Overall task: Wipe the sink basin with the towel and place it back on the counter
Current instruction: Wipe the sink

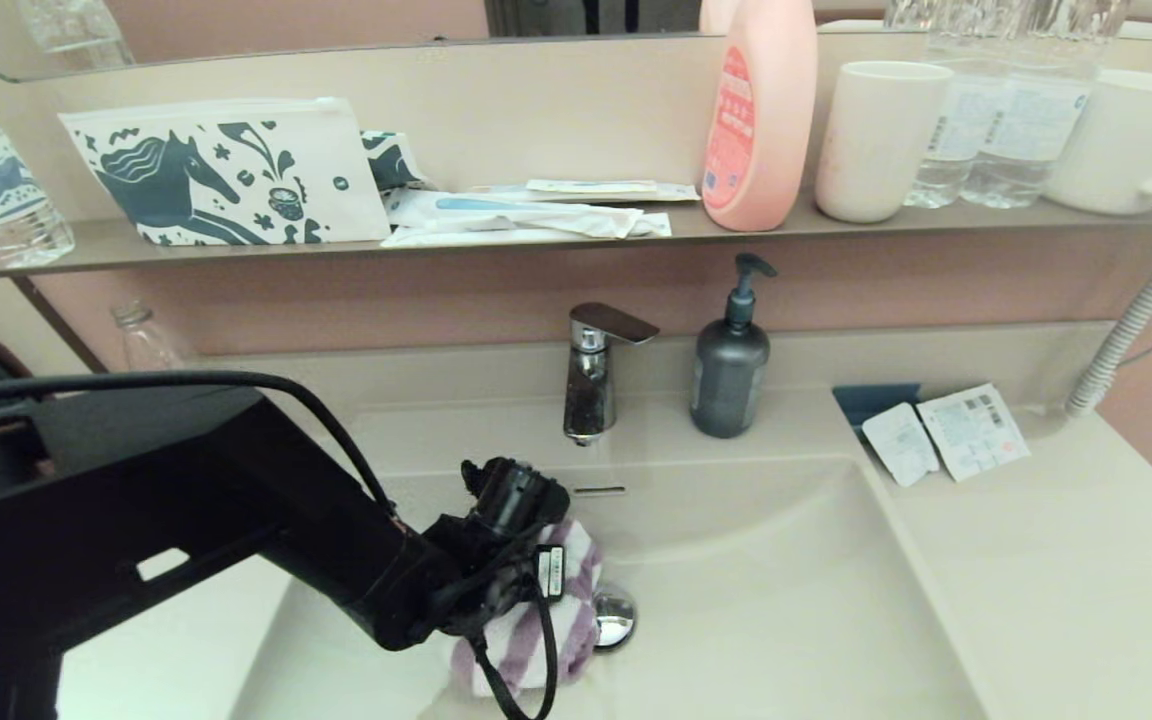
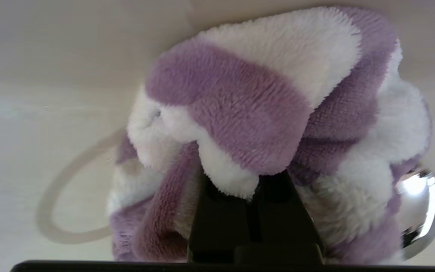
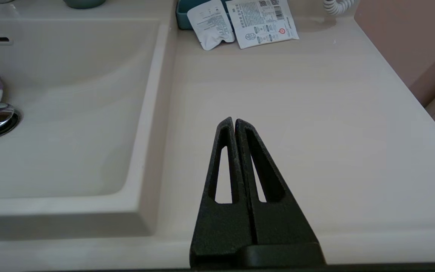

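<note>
My left gripper [image 1: 526, 620] reaches down into the beige sink basin [image 1: 786, 600], shut on the purple-and-white striped towel [image 1: 576, 620]. The bunched towel [image 2: 263, 113] presses on the basin floor right beside the chrome drain plug [image 1: 615, 615], and it hides the fingertips of the left gripper [image 2: 253, 181]. The plug [image 2: 421, 204] peeks out from under the cloth. The overflow slot [image 1: 599, 490] is on the basin's back wall. My right gripper [image 3: 234, 122] is shut and empty, hovering over the counter [image 3: 296, 113] to the right of the basin [image 3: 70, 113]; the head view does not show it.
A chrome tap [image 1: 591, 375] and a dark soap pump bottle [image 1: 729, 365] stand behind the basin. Two sachets [image 1: 946, 435] lie on the right counter by a coiled hose [image 1: 1126, 335]. The shelf above holds a horse-print pouch [image 1: 226, 175], a pink bottle [image 1: 758, 115] and mugs [image 1: 881, 140].
</note>
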Motion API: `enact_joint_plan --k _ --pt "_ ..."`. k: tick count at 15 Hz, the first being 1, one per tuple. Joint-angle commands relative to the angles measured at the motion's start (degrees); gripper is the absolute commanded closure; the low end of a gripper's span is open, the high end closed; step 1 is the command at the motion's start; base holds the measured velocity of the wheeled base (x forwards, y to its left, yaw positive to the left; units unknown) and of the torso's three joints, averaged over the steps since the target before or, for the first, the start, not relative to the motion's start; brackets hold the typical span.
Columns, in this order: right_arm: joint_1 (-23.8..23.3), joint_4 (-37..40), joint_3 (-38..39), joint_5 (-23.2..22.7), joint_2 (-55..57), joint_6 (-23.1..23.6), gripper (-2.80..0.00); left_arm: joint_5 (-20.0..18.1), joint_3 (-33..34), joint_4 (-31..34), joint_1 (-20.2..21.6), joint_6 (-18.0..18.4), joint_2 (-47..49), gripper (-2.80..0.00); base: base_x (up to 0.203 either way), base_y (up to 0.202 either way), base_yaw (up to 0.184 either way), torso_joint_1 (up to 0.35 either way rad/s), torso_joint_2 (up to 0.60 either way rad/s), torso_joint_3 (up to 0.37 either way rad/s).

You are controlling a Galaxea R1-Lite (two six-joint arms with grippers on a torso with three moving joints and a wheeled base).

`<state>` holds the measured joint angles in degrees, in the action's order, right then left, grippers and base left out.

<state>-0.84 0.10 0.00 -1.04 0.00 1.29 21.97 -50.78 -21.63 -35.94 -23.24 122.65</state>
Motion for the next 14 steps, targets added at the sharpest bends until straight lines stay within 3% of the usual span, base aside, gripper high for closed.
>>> enact_joint_plan --k 1,5,11,14 --pt "-0.01 -0.01 0.0 -0.02 0.0 0.03 0.0 2.38 -2.99 0.08 -3.68 -1.81 3.9 0.0 0.0 0.0 0.0 0.0 0.0 0.0" --pt "0.05 -0.01 0.0 -0.02 0.0 0.03 0.0 3.58 -6.92 0.62 -7.78 -2.87 6.91 0.0 0.0 0.0 0.0 0.0 0.0 0.0" --pt "0.05 -0.01 0.0 -0.02 0.0 0.03 0.0 3.7 -19.23 12.19 -11.85 -7.56 8.75 0.0 0.0 0.0 0.0 0.0 0.0 0.0" --pt "-0.03 -0.01 0.0 -0.02 0.0 0.03 0.0 4.0 -25.2 14.64 -13.17 -7.89 12.43 0.0 0.0 0.0 0.0 0.0 0.0 0.0"
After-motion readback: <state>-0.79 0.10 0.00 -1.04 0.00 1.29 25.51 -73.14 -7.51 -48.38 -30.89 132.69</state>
